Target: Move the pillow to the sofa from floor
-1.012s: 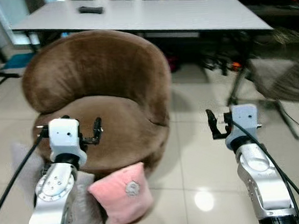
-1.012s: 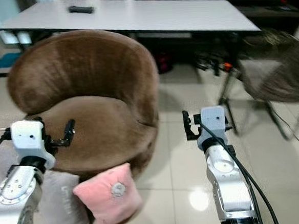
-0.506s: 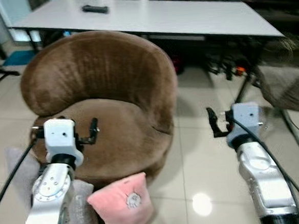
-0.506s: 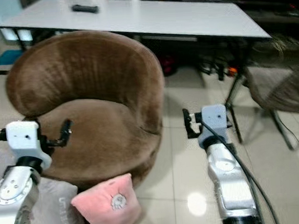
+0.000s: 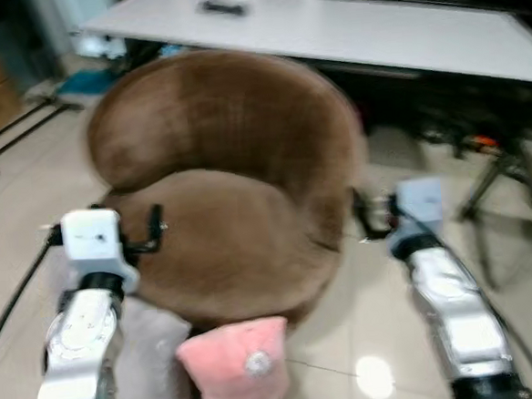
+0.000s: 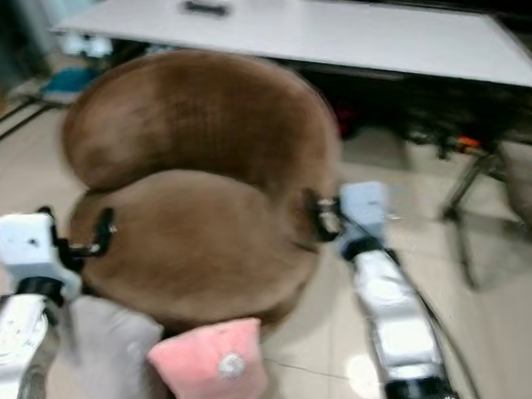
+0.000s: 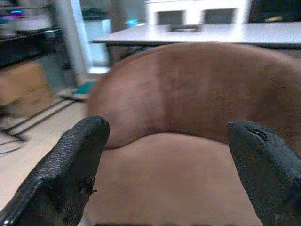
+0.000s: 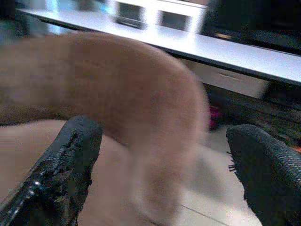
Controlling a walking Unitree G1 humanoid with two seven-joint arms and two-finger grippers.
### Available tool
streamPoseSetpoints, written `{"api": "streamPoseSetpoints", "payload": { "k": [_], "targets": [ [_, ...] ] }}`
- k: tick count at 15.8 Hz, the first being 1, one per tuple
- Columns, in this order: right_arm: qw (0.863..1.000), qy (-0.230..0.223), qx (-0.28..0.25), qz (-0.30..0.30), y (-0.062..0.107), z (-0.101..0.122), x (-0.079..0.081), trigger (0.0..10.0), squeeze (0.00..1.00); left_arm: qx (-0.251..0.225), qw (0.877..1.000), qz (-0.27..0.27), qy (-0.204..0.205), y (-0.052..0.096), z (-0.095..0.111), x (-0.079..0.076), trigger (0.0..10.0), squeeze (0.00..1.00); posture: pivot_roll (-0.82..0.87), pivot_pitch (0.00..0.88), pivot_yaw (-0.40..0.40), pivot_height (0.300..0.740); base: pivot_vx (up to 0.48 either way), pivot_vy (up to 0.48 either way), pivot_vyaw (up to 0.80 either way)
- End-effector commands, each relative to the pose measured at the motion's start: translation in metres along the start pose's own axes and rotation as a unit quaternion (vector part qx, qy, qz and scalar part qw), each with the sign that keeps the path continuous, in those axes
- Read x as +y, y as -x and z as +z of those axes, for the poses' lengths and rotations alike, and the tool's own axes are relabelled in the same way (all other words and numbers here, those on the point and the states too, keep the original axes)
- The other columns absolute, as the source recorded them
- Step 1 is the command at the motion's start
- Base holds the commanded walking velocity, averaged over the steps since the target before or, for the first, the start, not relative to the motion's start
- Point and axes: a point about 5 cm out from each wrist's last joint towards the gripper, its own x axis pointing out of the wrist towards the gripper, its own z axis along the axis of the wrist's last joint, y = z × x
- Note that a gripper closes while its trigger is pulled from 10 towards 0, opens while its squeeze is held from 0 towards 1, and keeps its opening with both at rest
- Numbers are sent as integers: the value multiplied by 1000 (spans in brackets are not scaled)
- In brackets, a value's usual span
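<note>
left gripper (image 7: 167,169): two black fingers (image 7: 70,169) spread wide apart, nothing between them.
sofa (image 7: 197,108): brown, rounded backrest and seat ahead of the fingers.
table (image 7: 188,35): white, behind the sofa, a dark object (image 7: 184,28) on top.

two pillows (image 5: 237,370), one sofa (image 5: 236,156), one table (image 5: 373,28)

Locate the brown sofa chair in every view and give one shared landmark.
Left eye view: brown sofa chair, centre.
Right eye view: centre-left.
Left wrist view: between the end effector fingers.
Right wrist view: blurred, likewise.
Shared landmark: white table behind it.
</note>
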Motion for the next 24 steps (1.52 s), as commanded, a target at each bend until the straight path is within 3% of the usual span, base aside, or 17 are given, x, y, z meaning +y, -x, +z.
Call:
{"api": "streamPoseSetpoints", "payload": {
  "k": [1, 3, 4, 6, 7, 8, 14, 15, 16, 17, 18, 19, 24],
  "targets": [
    [1000, 2, 2, -15, 1, -2, -10, 10000, 1000, -11, 1000, -6, -4, -2, 5, -4, 10000, 1000, 28, 0, -25, 740, 0, 0, 800],
    [1000, -3, 1, -10, 0, -2, -8, 10000, 1000, -18, 1000, -11, -10, -5, 8, -5, 10000, 1000, 27, 0, -19, 740, 0, 0, 800],
    [1000, -5, 2, -5, 0, -3, -6, 10000, 1000, -20, 1000, -11, 6, -5, 8, -6, 10000, 1000, 27, 0, -17, 740, 0, 0, 800],
    [1000, -3, 2, 0, 0, -4, -4, 10000, 1000, -29, 999, -21, -12, -5, 10, -8, 10000, 1000, 27, 0, -17, 740, 0, 0, 800],
    [1000, -3, 3, 0, 0, -4, -4, 10000, 1000, -30, 999, -20, -10, -5, 11, -9, 10000, 651, 28, 0, -19, 740, 0, 0, 800],
    [1000, -2, 3, 0, -1, -4, -4, 10000, 1000, -31, 999, -19, -10, -5, 11, -9, 10000, 0, 28, 0, -19, 740, 0, 0, 800],
    [999, -21, 14, -23, -3, -8, -7, 10000, 973, -31, 999, 7, -18, -6, 10, -1, 10000, 0, 30, 0, -28, 740, 84, 0, 267],
    [999, -18, 12, -23, -3, -8, -7, 10000, 859, -30, 999, 5, -18, -6, 9, -2, 10000, 0, 29, 0, -29, 740, 311, 0, 0],
    [999, -28, 24, -34, -2, -11, -9, 10000, 675, -30, 999, 3, -17, -6, 9, -3, 10000, 0, 29, 0, -29, 740, 334, 0, 0],
    [998, -38, 30, -41, -2, -13, -11, 10000, 294, -31, 999, 2, -17, -6, 9, -3, 10000, 0, 29, 0, -29, 740, 341, 0, -800],
    [998, -36, 31, -41, -2, -13, -11, 10000, 59, -31, 999, 2, -17, -6, 9, -3, 10000, 0, 29, 0, -29, 740, 334, 0, -800],
    [998, -28, 29, -41, -1, -13, -12, 10000, 0, -31, 999, 2, -17, -6, 9, -3, 10000, 0, 29, 0, -29, 740, 337, 0, -800],
    [999, -26, 24, -24, -2, -11, -7, 10000, 0, -32, 999, -3, -19, -6, 9, -5, 10000, 0, 28, 0, -28, 740, 337, 0, -160]
  ]
}}
